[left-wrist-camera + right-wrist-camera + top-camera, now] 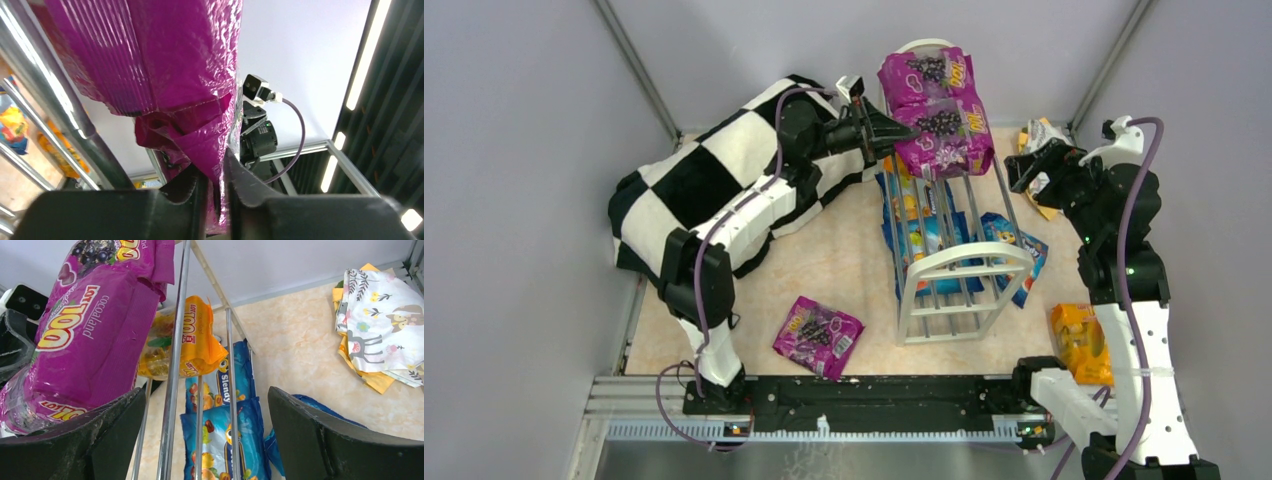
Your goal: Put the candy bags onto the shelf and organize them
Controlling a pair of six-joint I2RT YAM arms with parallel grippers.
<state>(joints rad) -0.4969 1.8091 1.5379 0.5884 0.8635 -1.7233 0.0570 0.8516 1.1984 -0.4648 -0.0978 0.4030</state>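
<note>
Now my left tool (220,197) pinches the shiny purple candy bag (944,138) on the white wire shelf (964,270); right tool (207,410) spread, empty. Next I let go gently.

Top camera looks down on everything; both wrist cameras closely share the purple bag (165,60).

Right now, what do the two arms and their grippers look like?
The left arm and right arm match: white links between black joints, with a purple cable looped along each. The left gripper and right gripper have black, tapered fingers, which look scuffed on the right one.
</note>
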